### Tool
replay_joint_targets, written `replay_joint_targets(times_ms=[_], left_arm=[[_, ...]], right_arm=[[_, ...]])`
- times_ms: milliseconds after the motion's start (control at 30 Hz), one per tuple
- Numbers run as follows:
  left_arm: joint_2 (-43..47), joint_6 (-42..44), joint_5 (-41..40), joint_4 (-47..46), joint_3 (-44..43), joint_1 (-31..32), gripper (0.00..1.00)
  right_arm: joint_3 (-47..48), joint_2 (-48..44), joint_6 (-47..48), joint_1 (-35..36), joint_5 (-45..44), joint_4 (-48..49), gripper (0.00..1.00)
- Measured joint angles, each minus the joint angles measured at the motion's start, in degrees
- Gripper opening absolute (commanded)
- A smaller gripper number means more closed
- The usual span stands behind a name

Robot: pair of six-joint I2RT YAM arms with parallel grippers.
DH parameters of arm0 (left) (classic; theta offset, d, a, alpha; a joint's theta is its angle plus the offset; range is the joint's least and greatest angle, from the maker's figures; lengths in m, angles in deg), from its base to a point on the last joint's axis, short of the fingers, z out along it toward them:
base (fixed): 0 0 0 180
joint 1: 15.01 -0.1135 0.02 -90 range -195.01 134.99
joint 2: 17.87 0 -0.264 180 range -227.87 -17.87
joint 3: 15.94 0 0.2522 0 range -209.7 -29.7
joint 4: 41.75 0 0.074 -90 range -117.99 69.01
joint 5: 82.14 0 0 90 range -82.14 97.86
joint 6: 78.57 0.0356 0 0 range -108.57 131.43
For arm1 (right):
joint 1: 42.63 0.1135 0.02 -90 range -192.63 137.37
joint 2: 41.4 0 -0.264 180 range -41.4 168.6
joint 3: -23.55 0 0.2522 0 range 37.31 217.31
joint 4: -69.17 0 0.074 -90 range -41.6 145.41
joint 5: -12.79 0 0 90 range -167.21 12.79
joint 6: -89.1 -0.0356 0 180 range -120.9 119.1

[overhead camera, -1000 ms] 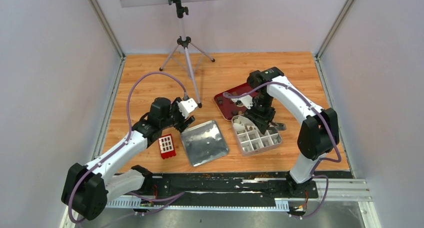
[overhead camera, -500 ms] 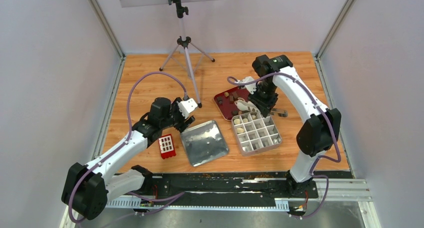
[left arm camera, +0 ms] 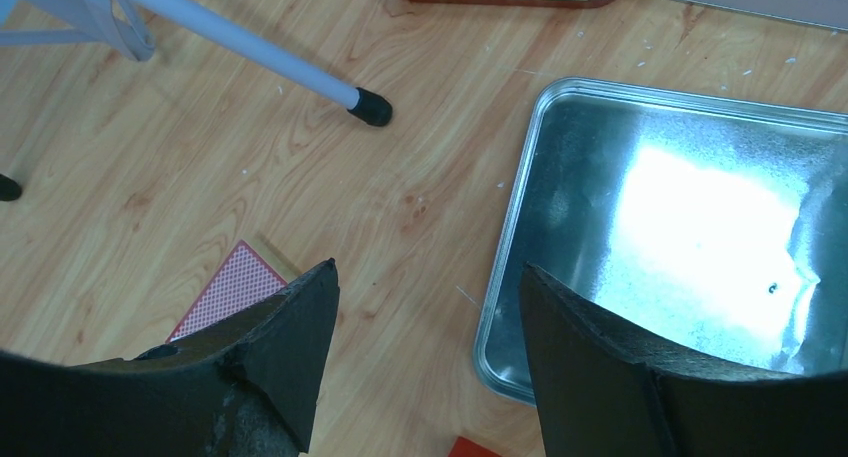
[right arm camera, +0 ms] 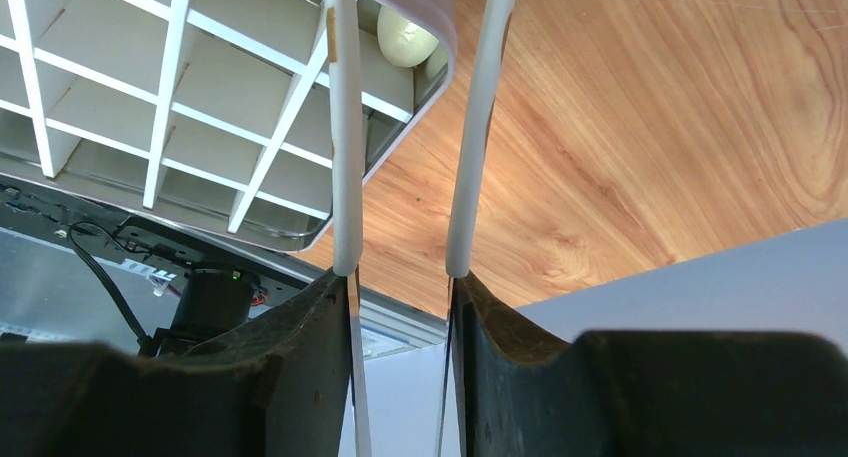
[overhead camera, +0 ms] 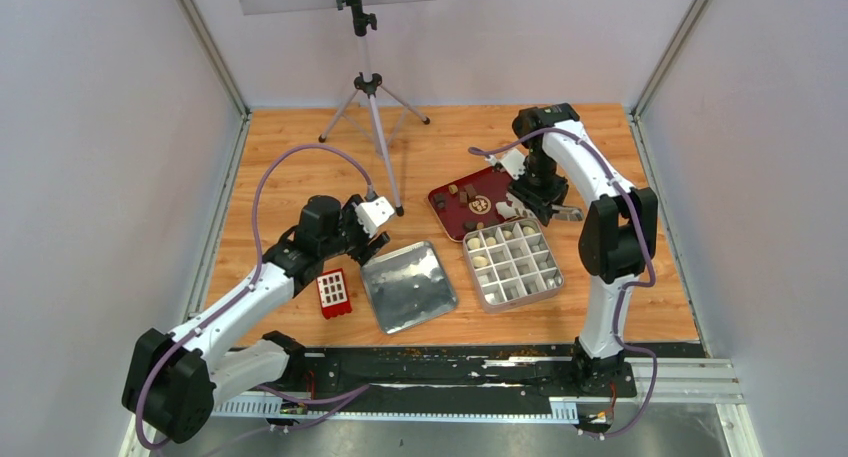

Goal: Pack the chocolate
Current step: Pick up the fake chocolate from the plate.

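Since a second ago the right arm has swung off the box and back toward the far right corner of the counter (overhead camera: 300, 147). The box it half covered is now in my full view. The left arm has not stirred.

On my left, the left gripper (overhead camera: 372, 239) hangs above the bare wood left of centre. From its wrist camera I see the left gripper (left arm camera: 425, 367) with its fingers spread wide and nothing between them. Just nearer the near edge sits a red block (overhead camera: 333, 292). Beside that is a metal tray (overhead camera: 408, 285), square-on to nothing and bare inside. A tripod (overhead camera: 372, 127) stands toward the far edge.

Right of centre is a red plate (overhead camera: 452, 213) with several pieces of chocolate (overhead camera: 462, 191) on it, dark and pale. Touching its near right side is the box (overhead camera: 512, 295), split into small cells. More pieces lie in the cells on its far side, and the wrist view shows one cream piece (right arm camera: 405, 39) in a corner cell.

The right gripper (overhead camera: 537, 201) hovers past the box's far right corner. The right gripper (right arm camera: 400, 287) is clamped on a pair of white tongs (right arm camera: 340, 127), whose arms stand slightly apart. The tips run out of the picture, so I cannot tell whether they carry anything.
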Motion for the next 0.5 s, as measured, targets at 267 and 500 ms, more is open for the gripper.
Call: replay_joint_targets(times_ms=[267,500], left_arm=[[0.0,-0.1,0.0,-0.8,0.5,0.0,0.75],[0.1,-0.2,0.0,-1.2,0.8,0.0,0.75]], right_arm=[[0.3,0.9,0.0,0.0,-1.1,-0.2,0.39],[0.9,4.7,-0.2,-0.1,-1.9,-0.2,0.23]])
